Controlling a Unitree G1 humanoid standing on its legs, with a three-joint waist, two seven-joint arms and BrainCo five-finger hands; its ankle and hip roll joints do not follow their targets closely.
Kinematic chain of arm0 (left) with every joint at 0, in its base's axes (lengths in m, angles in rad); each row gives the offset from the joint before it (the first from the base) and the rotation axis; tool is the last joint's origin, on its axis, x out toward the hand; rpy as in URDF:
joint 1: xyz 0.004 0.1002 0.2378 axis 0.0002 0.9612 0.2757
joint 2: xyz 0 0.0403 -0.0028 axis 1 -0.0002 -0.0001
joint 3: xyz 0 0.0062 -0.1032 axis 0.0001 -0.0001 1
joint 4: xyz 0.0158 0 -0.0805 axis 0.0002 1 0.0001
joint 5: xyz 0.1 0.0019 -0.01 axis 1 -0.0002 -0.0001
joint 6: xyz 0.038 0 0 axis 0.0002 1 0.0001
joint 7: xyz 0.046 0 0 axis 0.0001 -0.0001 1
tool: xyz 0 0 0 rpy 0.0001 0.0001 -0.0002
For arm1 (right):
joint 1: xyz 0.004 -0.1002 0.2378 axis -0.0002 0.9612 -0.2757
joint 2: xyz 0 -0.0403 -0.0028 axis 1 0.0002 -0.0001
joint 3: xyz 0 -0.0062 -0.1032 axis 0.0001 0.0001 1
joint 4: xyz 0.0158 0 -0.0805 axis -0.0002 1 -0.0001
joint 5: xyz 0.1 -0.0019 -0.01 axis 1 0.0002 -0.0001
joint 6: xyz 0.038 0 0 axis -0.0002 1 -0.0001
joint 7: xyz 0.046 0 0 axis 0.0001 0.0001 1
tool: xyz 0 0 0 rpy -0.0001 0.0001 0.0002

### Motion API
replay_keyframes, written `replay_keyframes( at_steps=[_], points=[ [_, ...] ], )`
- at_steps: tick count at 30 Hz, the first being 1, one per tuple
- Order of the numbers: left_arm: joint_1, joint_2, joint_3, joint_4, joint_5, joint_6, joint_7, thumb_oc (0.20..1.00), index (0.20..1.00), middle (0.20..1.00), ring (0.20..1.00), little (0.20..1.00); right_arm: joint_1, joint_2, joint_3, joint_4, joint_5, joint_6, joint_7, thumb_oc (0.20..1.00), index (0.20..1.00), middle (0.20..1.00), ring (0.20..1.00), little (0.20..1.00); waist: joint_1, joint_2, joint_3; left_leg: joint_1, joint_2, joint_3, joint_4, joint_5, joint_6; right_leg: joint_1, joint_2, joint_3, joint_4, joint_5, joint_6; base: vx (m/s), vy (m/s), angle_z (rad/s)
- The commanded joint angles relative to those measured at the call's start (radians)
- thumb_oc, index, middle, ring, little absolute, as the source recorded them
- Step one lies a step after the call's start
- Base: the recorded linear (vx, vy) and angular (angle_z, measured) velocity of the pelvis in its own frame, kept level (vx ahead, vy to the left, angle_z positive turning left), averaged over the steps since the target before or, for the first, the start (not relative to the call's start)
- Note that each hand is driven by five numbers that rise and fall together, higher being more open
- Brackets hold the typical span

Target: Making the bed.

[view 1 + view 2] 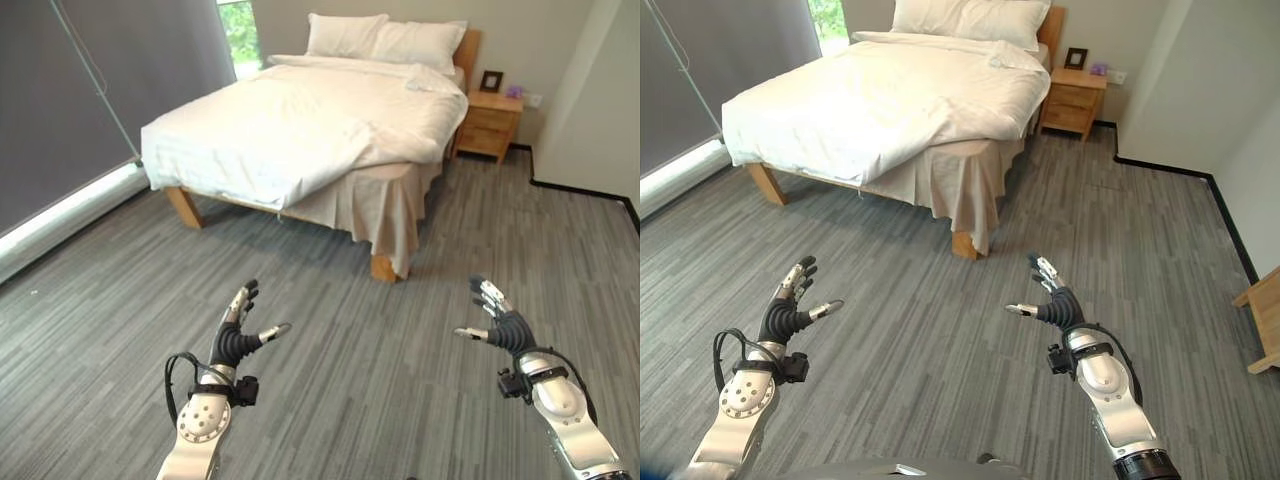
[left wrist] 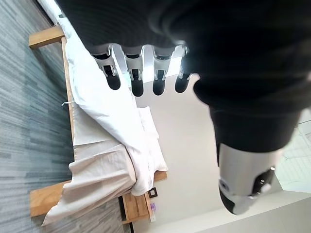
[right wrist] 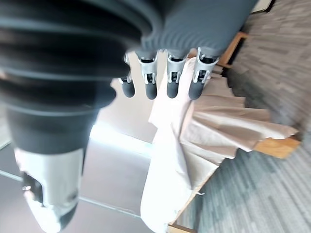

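Both hands point(image 1: 237, 335) point(image 1: 497, 322) raised, fingers spread.

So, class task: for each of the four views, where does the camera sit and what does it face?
Left eye: head, looking down at bed, left hand, right hand.
Right eye: same, plus nightstand.
Left wrist: along its open fingers toward the bed.
Right wrist: along its open fingers toward the bed.
All share the bed.
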Motion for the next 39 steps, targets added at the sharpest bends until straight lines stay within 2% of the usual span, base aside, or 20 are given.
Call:
replay_keyframes(
  at_steps=[1, 13, 18, 25, 30, 32, 34, 35, 36, 37, 38, 39],
  points=[
    [-0.040, 0.033, -0.027, -0.037, -0.074, -0.063, -0.037, 1.000, 1.000, 1.000, 1.000, 1.000, -0.049, 0.017, -0.029, -0.019, 0.037, -0.058, 0.000, 1.000, 1.000, 1.000, 1.000, 1.000, 0.019, -0.012, -0.014, -0.019, 0.027, 0.068, 0.020, -0.001, -0.037, 0.044, -0.057, -0.048, 0.025, -0.096, 0.083, 0.00, 0.000, 0.00],
    [-0.035, 0.030, -0.019, -0.045, -0.077, -0.046, -0.048, 1.000, 1.000, 1.000, 1.000, 1.000, -0.016, 0.031, -0.036, 0.002, 0.033, -0.040, 0.009, 1.000, 1.000, 1.000, 1.000, 1.000, 0.013, -0.011, 0.002, -0.019, 0.029, 0.067, 0.019, -0.001, -0.038, 0.044, -0.054, -0.050, 0.025, -0.099, 0.082, 0.00, -0.001, 0.00],
    [-0.040, 0.027, -0.020, -0.051, -0.074, -0.047, -0.039, 1.000, 1.000, 1.000, 1.000, 1.000, -0.022, 0.017, -0.030, 0.019, -0.053, -0.021, -0.025, 1.000, 1.000, 1.000, 1.000, 1.000, 0.012, -0.010, 0.001, -0.013, 0.030, 0.065, 0.020, -0.004, -0.039, 0.052, -0.054, -0.052, 0.025, -0.102, 0.079, 0.00, 0.000, 0.00],
    [-0.024, 0.021, -0.024, -0.054, -0.086, -0.037, -0.042, 1.000, 1.000, 1.000, 1.000, 1.000, -0.018, 0.023, -0.026, 0.026, -0.068, -0.009, -0.027, 1.000, 1.000, 1.000, 1.000, 1.000, 0.013, -0.012, 0.003, -0.007, 0.031, 0.057, 0.023, -0.006, -0.037, 0.056, -0.051, -0.054, 0.038, -0.115, 0.076, 0.00, 0.000, 0.00],
    [-0.046, 0.031, -0.028, -0.020, -0.097, -0.026, -0.029, 1.000, 1.000, 1.000, 1.000, 1.000, -0.020, 0.018, -0.040, 0.009, -0.065, -0.004, -0.041, 1.000, 1.000, 1.000, 1.000, 1.000, 0.008, -0.019, 0.014, -0.026, 0.039, 0.038, 0.039, -0.010, -0.046, 0.040, -0.038, -0.040, 0.049, -0.134, 0.061, 0.05, -0.069, 0.08],
    [-0.040, 0.032, -0.024, -0.015, -0.107, -0.023, -0.030, 1.000, 1.000, 1.000, 1.000, 1.000, -0.025, 0.013, -0.036, -0.004, -0.060, -0.005, -0.036, 1.000, 1.000, 1.000, 1.000, 1.000, 0.012, -0.024, 0.032, -0.067, 0.048, 0.030, 0.136, -0.037, -0.050, 0.033, -0.035, -0.022, 0.052, -0.143, 0.052, 0.02, -0.118, 0.04],
    [-0.034, 0.030, -0.017, -0.021, -0.127, -0.023, -0.033, 1.000, 1.000, 1.000, 1.000, 1.000, -0.036, 0.001, -0.031, -0.016, -0.059, -0.007, -0.030, 1.000, 1.000, 1.000, 1.000, 1.000, 0.027, -0.037, 0.061, -0.144, 0.069, 0.027, 0.295, -0.043, -0.071, 0.036, -0.033, -0.005, 0.048, -0.151, 0.035, 0.01, -0.177, 0.01],
    [-0.026, 0.027, -0.012, -0.023, -0.134, -0.023, -0.034, 1.000, 1.000, 1.000, 1.000, 1.000, -0.040, -0.004, -0.029, -0.022, -0.061, -0.007, -0.030, 1.000, 1.000, 1.000, 1.000, 1.000, 0.037, -0.039, 0.073, -0.182, 0.089, 0.021, 0.388, -0.022, -0.082, 0.044, -0.025, 0.000, 0.042, -0.158, 0.022, 0.06, -0.217, -0.08],
    [-0.019, 0.026, -0.006, -0.026, -0.144, -0.024, -0.036, 1.000, 1.000, 1.000, 1.000, 1.000, -0.043, -0.007, -0.027, -0.030, -0.061, -0.010, -0.029, 1.000, 1.000, 1.000, 1.000, 1.000, 0.048, -0.042, 0.084, -0.220, 0.122, 0.016, 0.488, 0.022, -0.097, 0.060, -0.014, 0.004, 0.032, -0.162, 0.007, 0.07, -0.238, -0.21],
    [-0.017, 0.026, -0.007, -0.028, -0.151, -0.027, -0.032, 1.000, 1.000, 1.000, 1.000, 1.000, -0.047, -0.015, -0.024, -0.035, -0.058, -0.012, -0.031, 1.000, 1.000, 1.000, 1.000, 1.000, 0.065, -0.042, 0.107, -0.277, 0.151, -0.004, 0.600, 0.099, -0.119, 0.076, -0.002, 0.005, 0.022, -0.164, -0.010, 0.04, -0.244, -0.36],
    [-0.018, 0.026, -0.010, -0.030, -0.156, -0.028, -0.029, 1.000, 1.000, 1.000, 1.000, 1.000, -0.056, -0.022, -0.020, -0.044, -0.053, -0.013, -0.031, 1.000, 1.000, 1.000, 1.000, 1.000, 0.076, -0.043, 0.128, -0.328, 0.161, -0.027, 0.685, 0.131, -0.126, 0.082, 0.004, 0.007, 0.018, -0.166, -0.022, 0.00, -0.158, -0.33],
    [-0.019, 0.026, -0.010, -0.029, -0.157, -0.029, -0.029, 1.000, 1.000, 1.000, 1.000, 1.000, -0.057, -0.022, -0.021, -0.044, -0.053, -0.013, -0.031, 1.000, 1.000, 1.000, 1.000, 1.000, 0.074, -0.040, 0.127, -0.336, 0.165, -0.032, 0.694, 0.129, -0.127, 0.080, 0.008, 0.005, 0.018, -0.166, -0.023, 0.01, -0.120, -0.36]
  ],
)
